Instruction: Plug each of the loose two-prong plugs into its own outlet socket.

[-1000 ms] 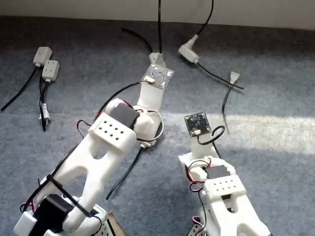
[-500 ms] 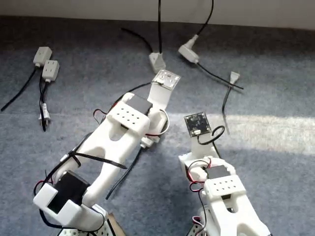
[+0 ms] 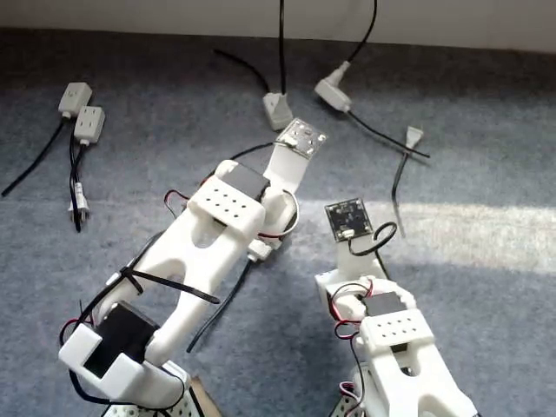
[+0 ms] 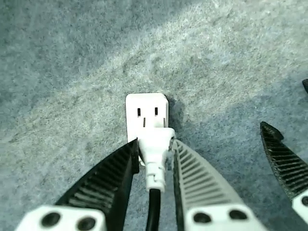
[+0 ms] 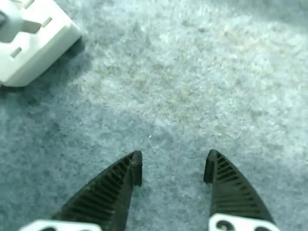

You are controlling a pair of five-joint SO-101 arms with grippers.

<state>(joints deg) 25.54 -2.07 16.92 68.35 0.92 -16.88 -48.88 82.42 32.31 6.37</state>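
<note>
My left gripper (image 4: 154, 147) is shut on a white two-prong plug (image 4: 155, 154) with a black cord. The prongs point at a white outlet socket (image 4: 147, 107) lying on the grey carpet and overlap its face just below the two slots. I cannot tell whether they are inside. In the high view that socket (image 3: 278, 109) lies under the left gripper. My right gripper (image 5: 173, 168) hangs open over bare carpet, holding nothing. A white outlet block (image 5: 36, 36) lies ahead of it to one side.
Another white outlet or plug on a black cord (image 3: 333, 92) lies at the back, and a small plug (image 3: 413, 135) to the right. Two white sockets (image 3: 80, 111) with cords sit at the far left. A black fingertip (image 4: 284, 163) shows close beside the left gripper.
The left arm has come down and swung its wrist to the right, uncovering the socket at the back. The right arm has stayed still.
</note>
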